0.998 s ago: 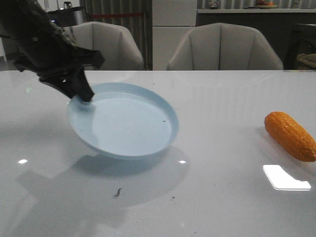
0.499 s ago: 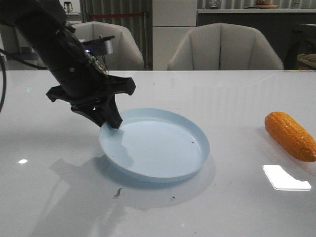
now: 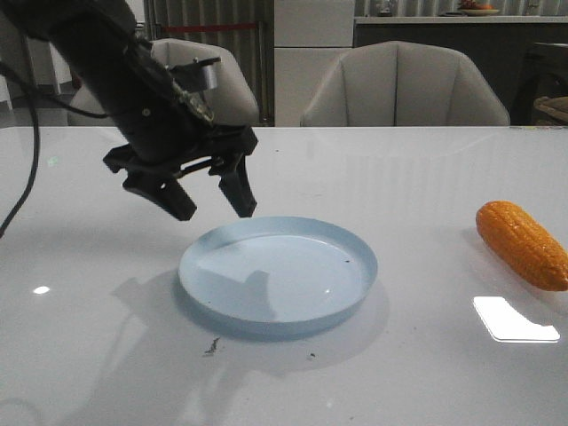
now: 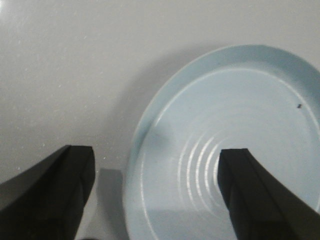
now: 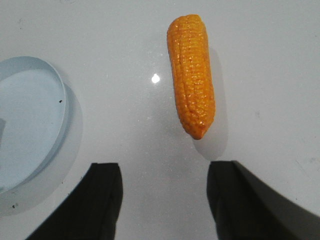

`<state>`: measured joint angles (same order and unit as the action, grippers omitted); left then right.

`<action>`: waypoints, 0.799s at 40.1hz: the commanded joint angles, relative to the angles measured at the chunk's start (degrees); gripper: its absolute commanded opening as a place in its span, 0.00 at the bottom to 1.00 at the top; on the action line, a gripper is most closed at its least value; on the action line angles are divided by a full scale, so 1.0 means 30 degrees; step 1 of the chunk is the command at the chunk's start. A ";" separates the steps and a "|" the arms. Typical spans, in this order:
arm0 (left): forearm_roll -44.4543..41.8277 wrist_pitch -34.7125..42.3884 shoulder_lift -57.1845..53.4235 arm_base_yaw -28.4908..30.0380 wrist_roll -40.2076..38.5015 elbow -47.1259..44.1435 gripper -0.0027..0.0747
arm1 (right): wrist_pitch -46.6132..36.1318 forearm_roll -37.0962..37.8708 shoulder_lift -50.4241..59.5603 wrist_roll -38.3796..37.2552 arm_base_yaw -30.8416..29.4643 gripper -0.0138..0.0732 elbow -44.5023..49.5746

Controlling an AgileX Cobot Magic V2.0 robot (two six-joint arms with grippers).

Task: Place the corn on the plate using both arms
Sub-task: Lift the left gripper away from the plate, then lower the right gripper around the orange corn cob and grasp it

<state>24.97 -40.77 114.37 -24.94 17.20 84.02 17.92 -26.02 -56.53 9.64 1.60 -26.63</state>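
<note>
The pale blue plate (image 3: 277, 273) lies flat on the white table near the middle. My left gripper (image 3: 216, 211) hangs open just above the plate's rear left rim, holding nothing. In the left wrist view the plate (image 4: 240, 145) lies below the spread gripper (image 4: 157, 165). The orange corn (image 3: 522, 243) lies on the table at the far right. In the right wrist view the corn (image 5: 191, 73) lies ahead of my open, empty right gripper (image 5: 162, 172), and the plate's edge (image 5: 30, 125) shows to one side. The right arm is out of the front view.
The white table (image 3: 408, 355) has small dark specks in front of the plate. Two grey chairs (image 3: 404, 84) stand behind its far edge. A black cable (image 3: 22, 177) hangs from the left arm at the left side.
The left gripper carried the tilted plate rightward, set it flat on the table, then opened and rose off its rim. The corn has not moved.
</note>
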 commanded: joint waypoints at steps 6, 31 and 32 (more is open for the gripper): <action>-0.0979 -0.2142 -0.3297 0.1076 0.0058 0.2240 0.76 | -0.2519 -0.1989 0.0145 0.0131 -0.0025 0.72 -0.0664; -0.1633 0.3267 -1.5909 0.5216 -0.0465 -1.1437 0.76 | -0.1883 0.0552 -0.5724 0.2897 -0.0025 0.72 -0.6672; -0.1633 0.3432 -1.6494 0.5216 -0.0465 -1.1854 0.76 | -0.1787 0.0573 -0.6138 0.2897 -0.0025 0.73 -0.6971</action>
<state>19.10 -35.62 71.23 -9.46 16.27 50.57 15.38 -24.43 -72.47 18.19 1.60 -43.31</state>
